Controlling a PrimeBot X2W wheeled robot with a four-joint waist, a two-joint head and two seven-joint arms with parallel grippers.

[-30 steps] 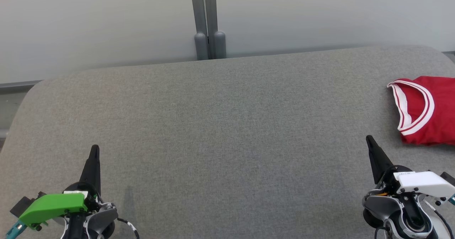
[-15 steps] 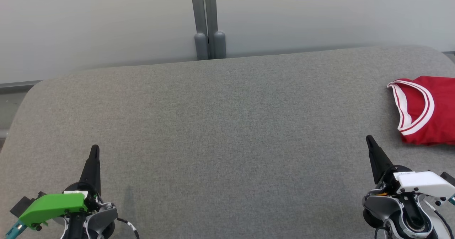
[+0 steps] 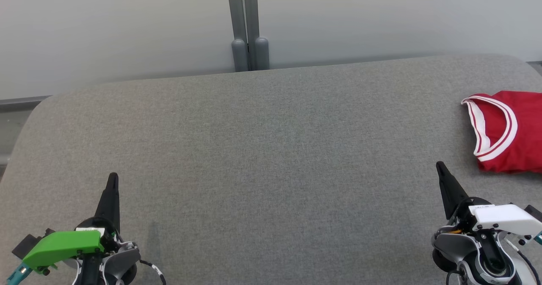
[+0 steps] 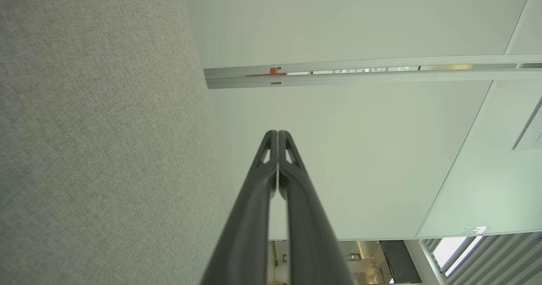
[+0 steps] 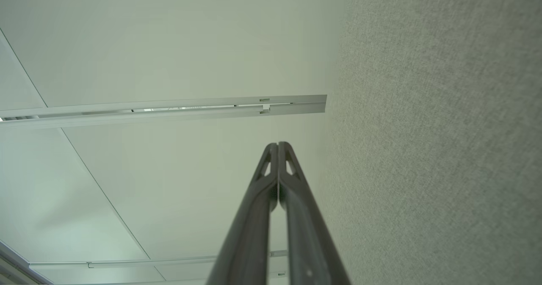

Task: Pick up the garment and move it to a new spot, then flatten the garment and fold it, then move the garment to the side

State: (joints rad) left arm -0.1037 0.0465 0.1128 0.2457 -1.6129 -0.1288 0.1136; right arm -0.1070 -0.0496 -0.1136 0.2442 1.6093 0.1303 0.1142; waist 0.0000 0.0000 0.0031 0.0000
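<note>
Garment folded at table edge

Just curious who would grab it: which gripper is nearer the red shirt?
Right. The right gripper sits close to the shirt, below and left of it, not touching; the left gripper is far off across the grey surface.

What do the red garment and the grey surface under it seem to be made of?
Red garment: probably a smooth knit cloth, slightly matte; it lies in soft folds, with white striped trim at the opening. Grey surface: likely woven upholstery cloth, matte; a fine flecked weave shows.
</note>
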